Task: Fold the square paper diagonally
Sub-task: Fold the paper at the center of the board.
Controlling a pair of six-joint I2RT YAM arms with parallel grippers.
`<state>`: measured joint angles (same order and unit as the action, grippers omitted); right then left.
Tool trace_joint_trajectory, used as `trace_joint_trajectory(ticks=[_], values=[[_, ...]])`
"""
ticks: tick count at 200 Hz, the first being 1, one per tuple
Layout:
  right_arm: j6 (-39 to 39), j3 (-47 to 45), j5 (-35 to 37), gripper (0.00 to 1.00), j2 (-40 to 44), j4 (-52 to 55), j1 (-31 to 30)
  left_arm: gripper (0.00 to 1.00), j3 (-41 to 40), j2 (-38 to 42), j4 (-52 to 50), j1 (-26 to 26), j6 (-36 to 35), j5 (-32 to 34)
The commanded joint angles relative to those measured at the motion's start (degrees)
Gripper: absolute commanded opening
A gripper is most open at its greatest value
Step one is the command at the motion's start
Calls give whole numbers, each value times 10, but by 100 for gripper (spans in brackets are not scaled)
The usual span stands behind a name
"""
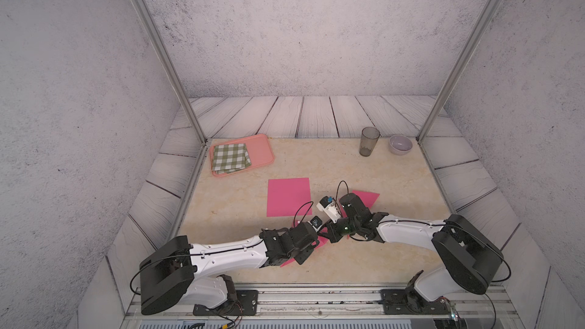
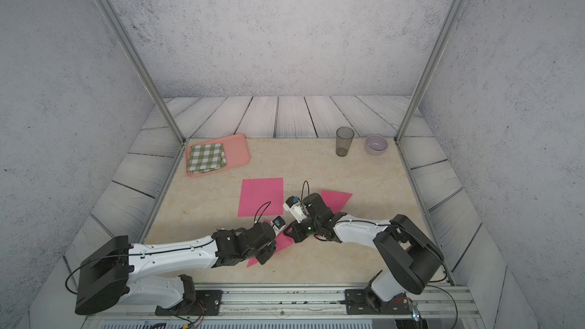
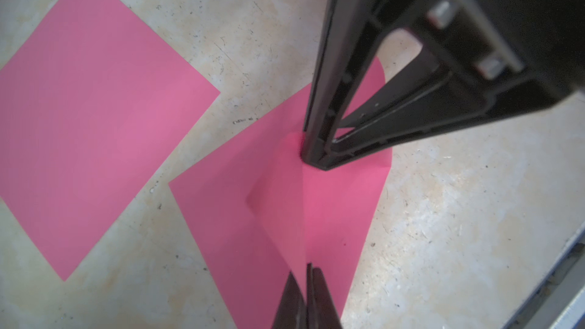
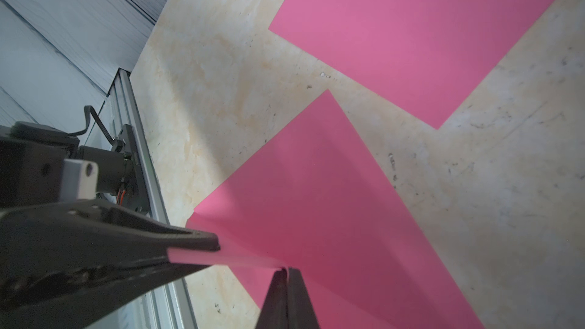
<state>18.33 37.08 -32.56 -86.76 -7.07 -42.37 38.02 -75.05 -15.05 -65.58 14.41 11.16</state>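
At the far left of the table [image 1: 364, 264], a pink tray [image 1: 264, 150] holds a checked cloth [image 1: 230, 159]. Nearer the middle, a flat pink sheet [image 1: 288, 196] lies alone. Just right of it, towards the front, the square paper [image 3: 332, 210] lies under both arms with one flap raised. The left gripper [image 3: 308, 268] is clamped on that flap, and the right gripper [image 4: 287, 272] pinches it too, jaws closed. Far right stand a grey cup [image 1: 368, 141] and a bowl [image 1: 400, 144].
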Motion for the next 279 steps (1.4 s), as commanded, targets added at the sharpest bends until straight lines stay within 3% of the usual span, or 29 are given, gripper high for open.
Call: trace_joint_trajectory(ticks=[1,68,102,130,175,224,279], values=[[3,8,7,2,-7,12,-7,2,7,11,5,4,3,8],[23,-1,32,1,5,15,-13,4,3,32,-4,4,8,34],[54,5,54,0,13,31,-13,21,5,54,-16,3,12,57],[70,2,68,0,22,41,-12,50,4,84,-31,4,22,76],[62,2,73,0,21,46,-12,60,-26,167,-46,4,52,78],[32,-23,50,1,73,21,-13,64,-54,257,-103,4,171,154],[7,-28,41,2,98,37,-13,57,-101,269,-113,5,279,167]])
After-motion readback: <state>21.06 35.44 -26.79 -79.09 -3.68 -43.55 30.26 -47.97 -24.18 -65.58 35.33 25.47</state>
